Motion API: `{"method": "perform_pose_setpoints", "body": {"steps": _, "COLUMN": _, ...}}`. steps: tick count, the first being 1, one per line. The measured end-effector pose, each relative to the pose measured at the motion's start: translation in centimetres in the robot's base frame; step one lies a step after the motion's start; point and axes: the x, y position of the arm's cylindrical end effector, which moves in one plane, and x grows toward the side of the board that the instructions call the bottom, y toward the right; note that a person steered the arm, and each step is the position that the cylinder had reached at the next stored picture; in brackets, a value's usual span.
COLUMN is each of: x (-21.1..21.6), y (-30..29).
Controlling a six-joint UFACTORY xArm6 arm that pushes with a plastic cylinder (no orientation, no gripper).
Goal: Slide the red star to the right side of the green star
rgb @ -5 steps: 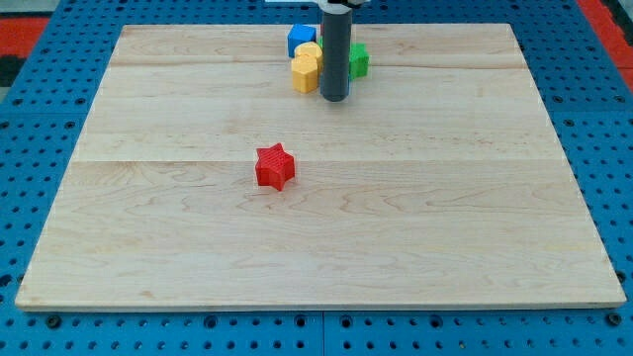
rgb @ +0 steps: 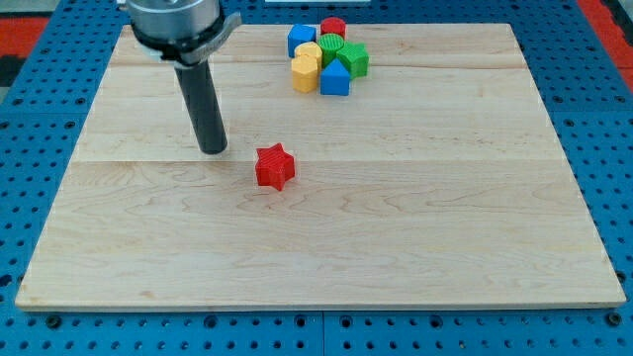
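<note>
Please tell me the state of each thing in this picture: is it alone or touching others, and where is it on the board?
red star: alone, near board centre.
my tip: apart from red star, toward the view's left.
green star: in cluster at the view's top.
blue block: in cluster, against green star.
yellow block: in cluster.

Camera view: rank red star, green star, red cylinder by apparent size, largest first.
1. red star, clearly largest, though it sits nearer the camera.
2. green star, partly hidden by neighbours.
3. red cylinder, mostly hidden; its order against the green star is unsure.
</note>
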Motion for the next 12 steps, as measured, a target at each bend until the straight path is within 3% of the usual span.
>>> {"method": "perform_pose_setpoints", "body": {"steps": 8, "x": 4.2, "y": 3.4}}
{"method": "perform_pose_setpoints", "body": {"steps": 9, "x": 2.9, "y": 7.4}}
{"method": "perform_pose_setpoints", "body": {"steps": 12, "x": -0.1, "y": 10.8}}
